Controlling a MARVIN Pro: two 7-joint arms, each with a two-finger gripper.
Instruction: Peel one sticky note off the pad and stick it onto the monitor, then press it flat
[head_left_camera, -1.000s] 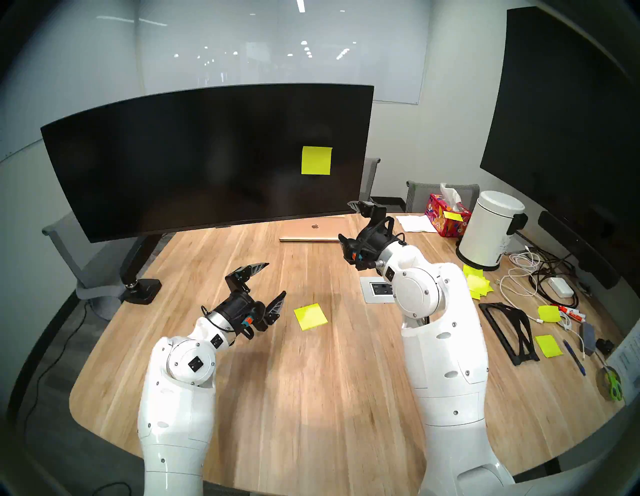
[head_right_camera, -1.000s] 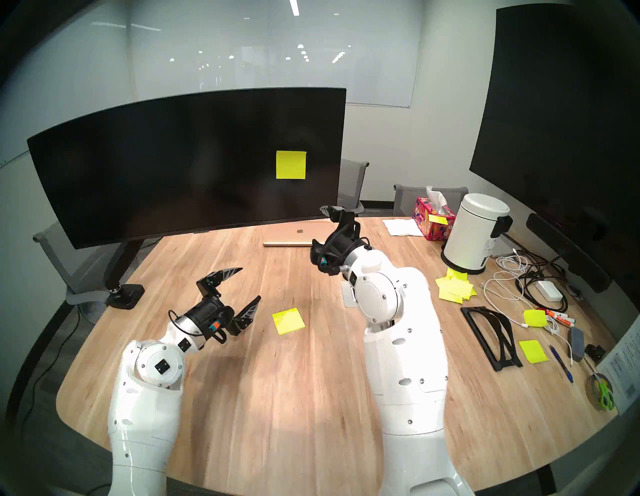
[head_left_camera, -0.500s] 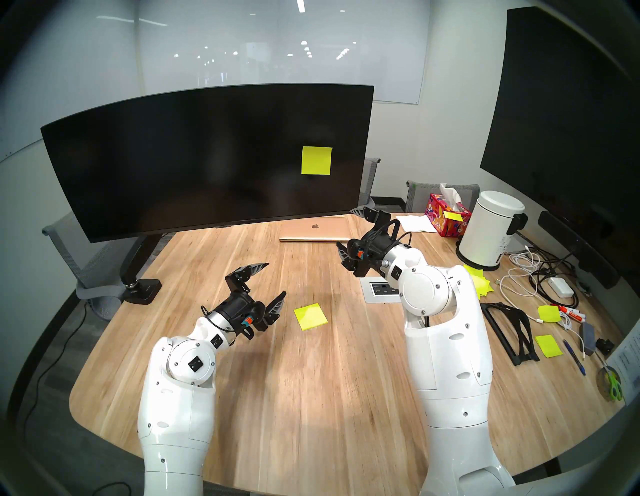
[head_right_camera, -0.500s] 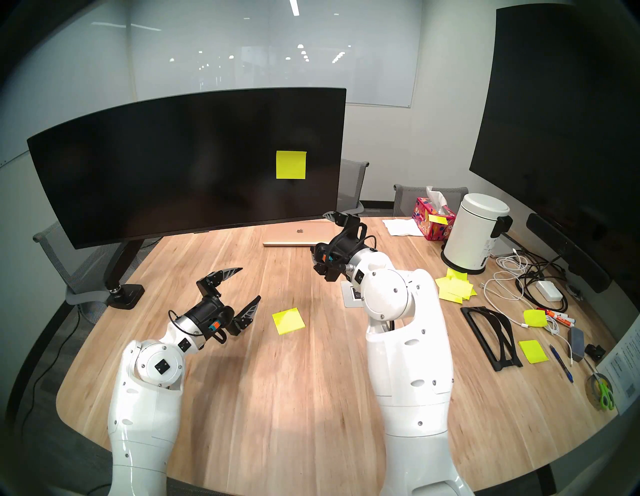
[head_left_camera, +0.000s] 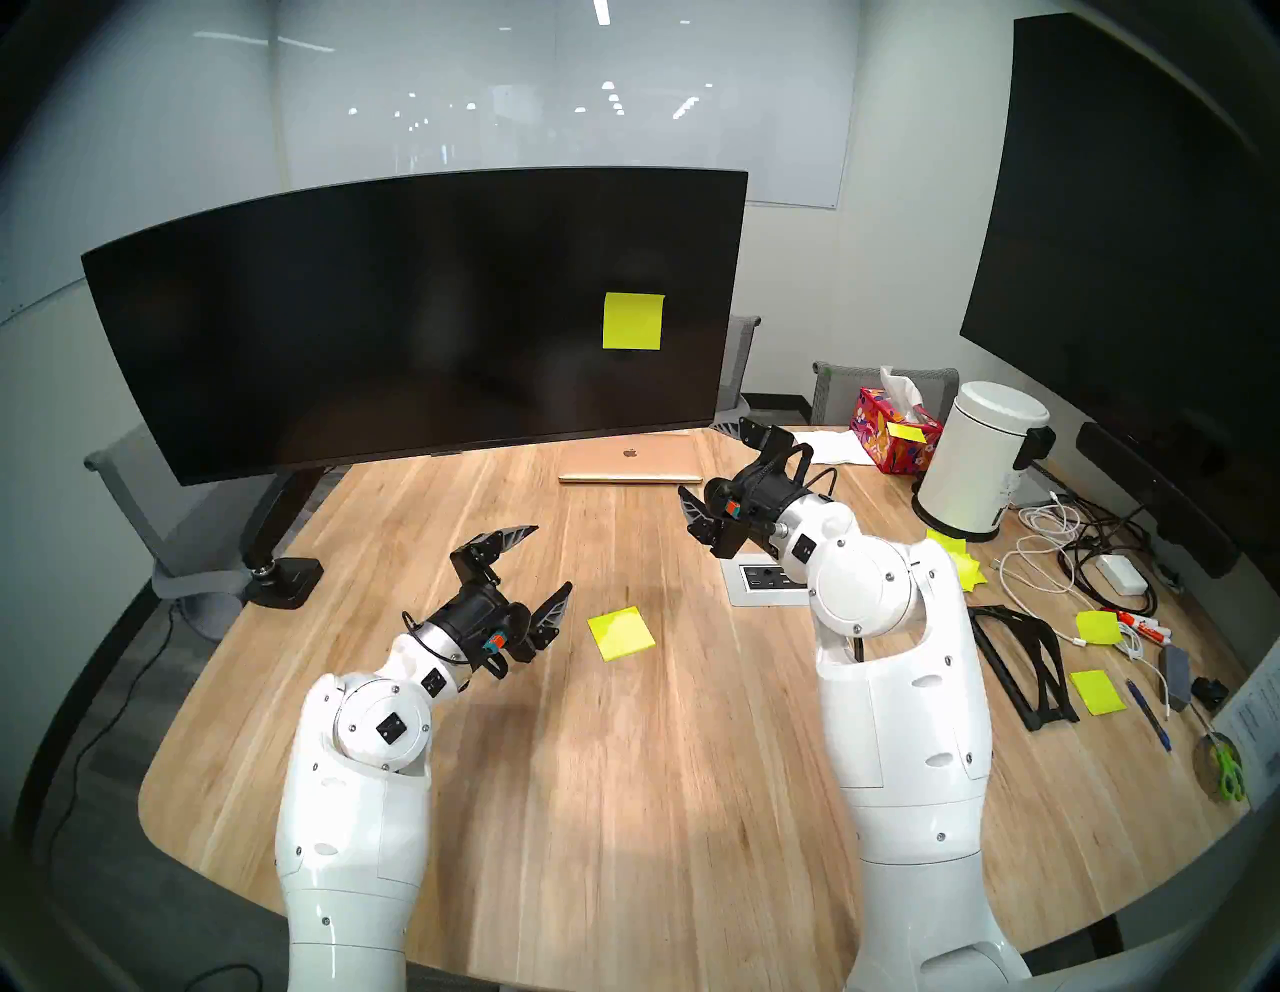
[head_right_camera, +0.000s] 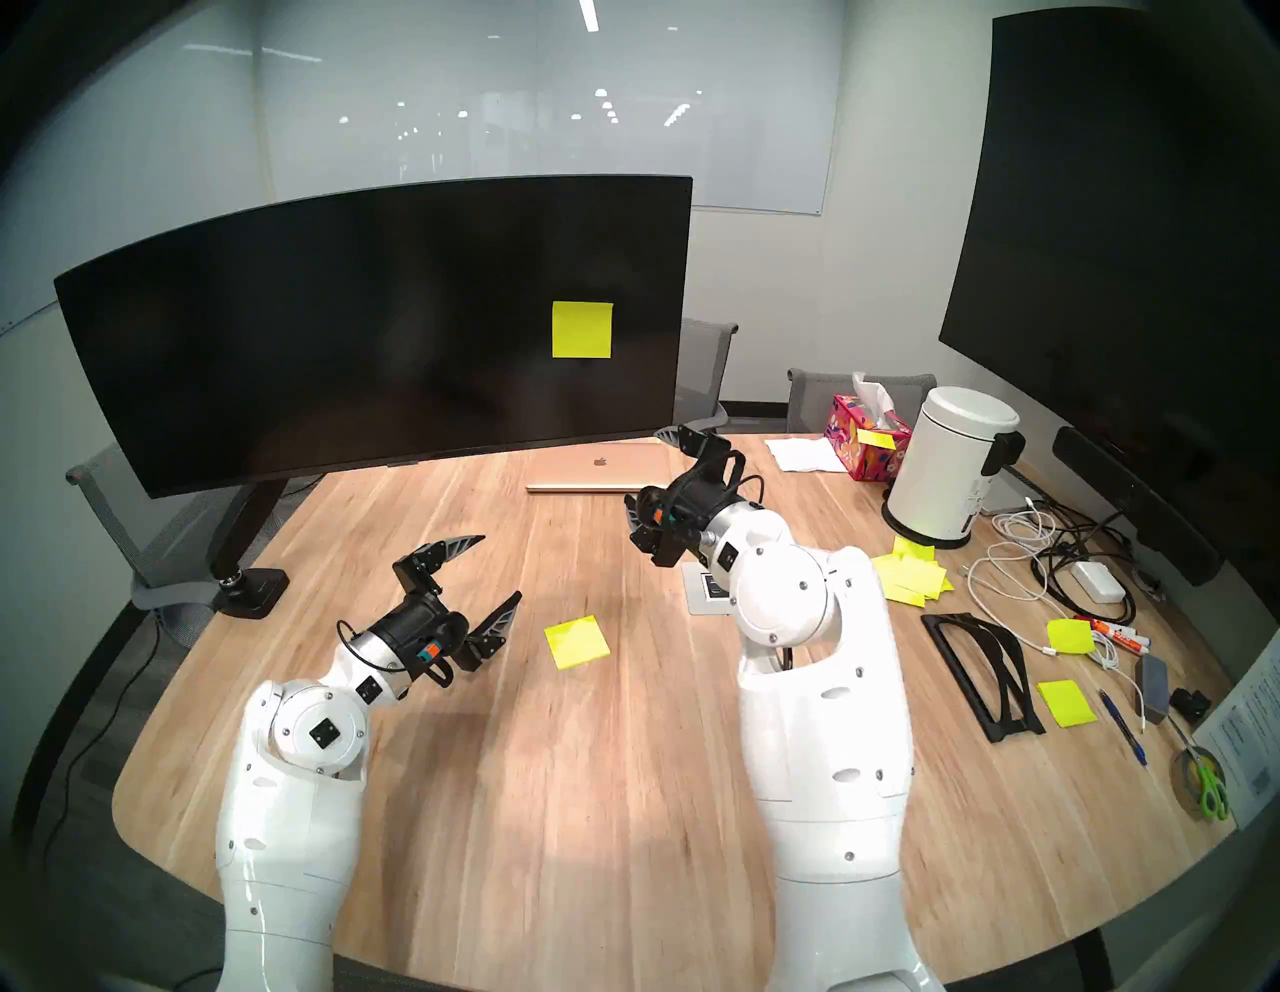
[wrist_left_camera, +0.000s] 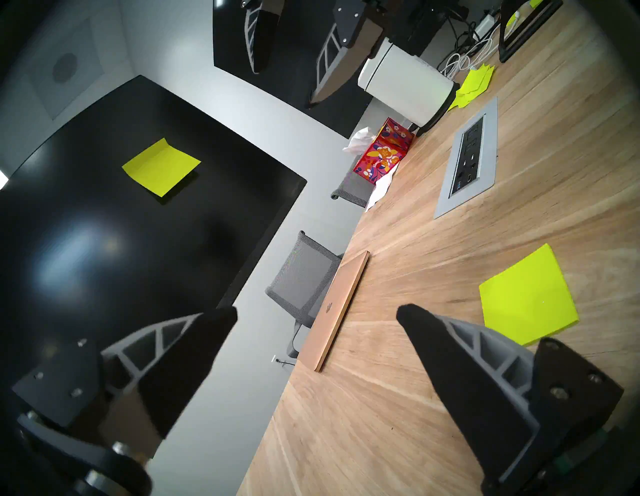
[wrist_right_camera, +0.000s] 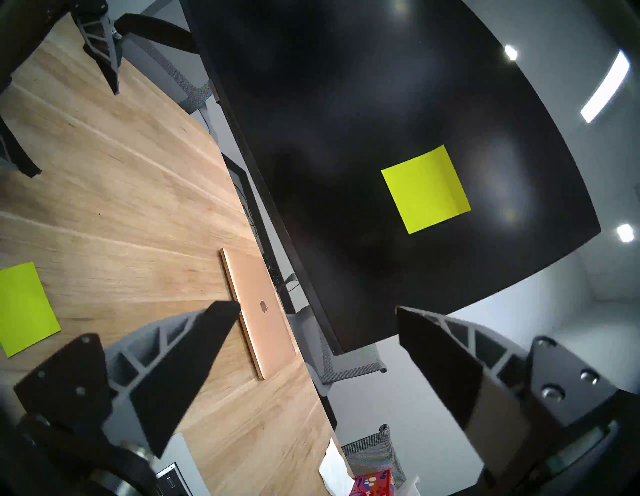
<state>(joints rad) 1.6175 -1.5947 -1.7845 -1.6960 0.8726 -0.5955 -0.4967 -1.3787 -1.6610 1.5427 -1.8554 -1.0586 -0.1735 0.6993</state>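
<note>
The sticky note (head_left_camera: 632, 321) is stuck on the right part of the wide curved monitor (head_left_camera: 381, 312), hanging flat with its lower edge slightly off the screen. It also shows in the right wrist view (wrist_right_camera: 425, 188) and the left wrist view (wrist_left_camera: 161, 167). The pad (head_left_camera: 621, 633) lies on the wooden table between my arms. My left gripper (head_left_camera: 553, 558) is open and empty, hovering just left of the pad (wrist_left_camera: 528, 294). My right gripper (head_left_camera: 699, 458) is open and empty, in the air below and in front of the monitor's right corner, apart from the note.
A closed gold laptop (head_left_camera: 630, 461) lies under the monitor's right end. A grey socket panel (head_left_camera: 762, 578) is set in the table. At right are a white bin (head_left_camera: 983, 461), tissue box (head_left_camera: 893, 429), messy yellow sheets (head_left_camera: 959, 561), cables, black stand (head_left_camera: 1018, 651) and a tall flat screen (head_left_camera: 1122, 208).
My right arm has hardly moved, but its hand has turned a little, with its gripper open. The note stays on the screen. The left arm has not moved.
</note>
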